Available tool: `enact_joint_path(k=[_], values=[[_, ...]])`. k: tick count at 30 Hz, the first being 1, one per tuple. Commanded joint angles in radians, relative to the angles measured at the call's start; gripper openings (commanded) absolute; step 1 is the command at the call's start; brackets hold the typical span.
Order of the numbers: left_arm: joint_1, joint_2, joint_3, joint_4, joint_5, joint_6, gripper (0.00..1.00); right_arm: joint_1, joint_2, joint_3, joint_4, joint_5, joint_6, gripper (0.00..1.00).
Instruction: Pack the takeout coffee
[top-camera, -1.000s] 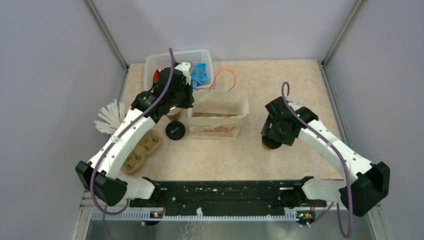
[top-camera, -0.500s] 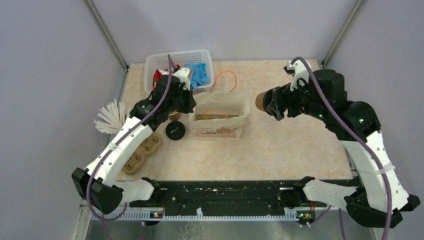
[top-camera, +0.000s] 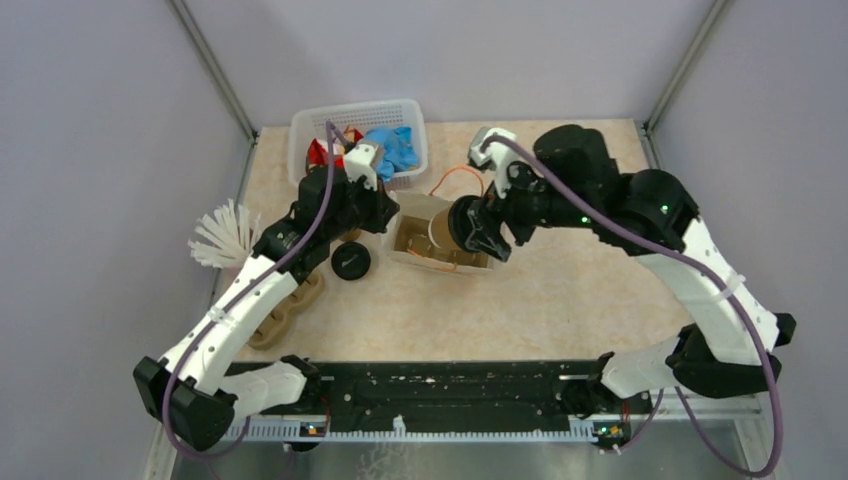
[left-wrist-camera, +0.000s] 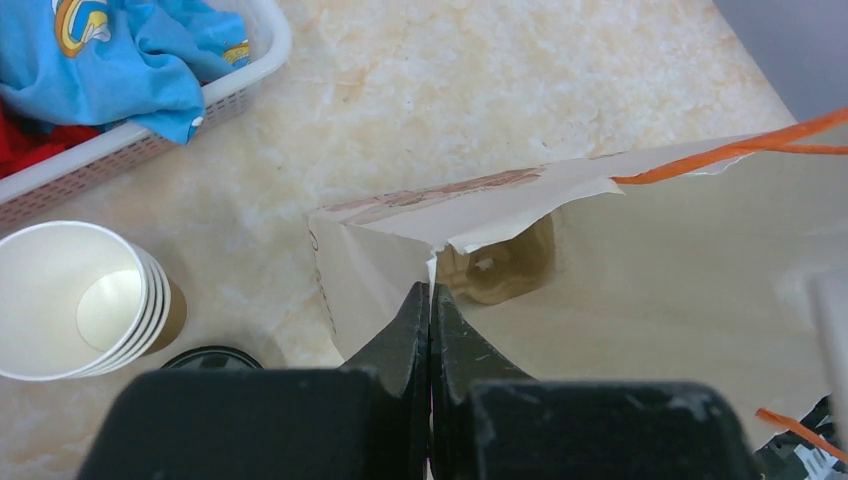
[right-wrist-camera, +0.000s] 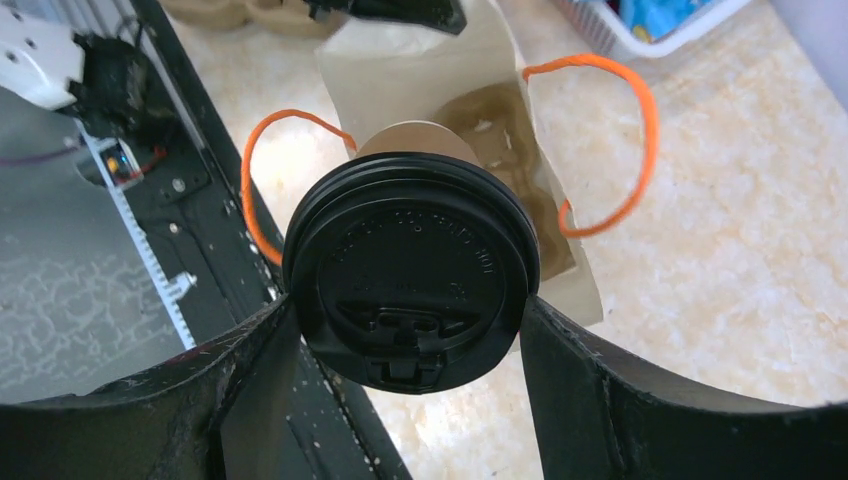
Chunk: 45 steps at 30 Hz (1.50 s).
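Kraft coffee cup (right-wrist-camera: 400, 250) in right tool (right-wrist-camera: 410, 335), at bag (right-wrist-camera: 400, 55) mouth.

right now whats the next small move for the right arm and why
Probably lower the cup into the bag. The right tool grips it over the open mouth, the left tool pinches the rim, and a carrier sits inside.
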<state>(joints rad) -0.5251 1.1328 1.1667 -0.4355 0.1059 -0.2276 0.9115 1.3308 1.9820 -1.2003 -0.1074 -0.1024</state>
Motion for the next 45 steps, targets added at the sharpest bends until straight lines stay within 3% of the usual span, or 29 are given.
enact_joint_path(k=[1,8,21,40,45], values=[[0.0,-0.078,-0.065,0.184,0.055,0.048,0.0,0.09,0.023,-0.017,0.026,0.123,-0.028,0.67],[0.0,-0.171,-0.195,0.323,0.078,0.139,0.0,0.245,0.101,-0.074,0.018,0.395,-0.1,0.65],[-0.001,-0.219,-0.319,0.495,0.08,0.165,0.0,0.383,0.2,-0.17,0.117,0.552,-0.133,0.64],[0.0,-0.242,-0.346,0.466,0.127,0.188,0.0,0.381,0.242,-0.341,0.171,0.698,-0.13,0.64],[0.0,-0.257,-0.364,0.47,0.131,0.2,0.0,0.349,0.243,-0.36,0.195,0.665,-0.134,0.64]])
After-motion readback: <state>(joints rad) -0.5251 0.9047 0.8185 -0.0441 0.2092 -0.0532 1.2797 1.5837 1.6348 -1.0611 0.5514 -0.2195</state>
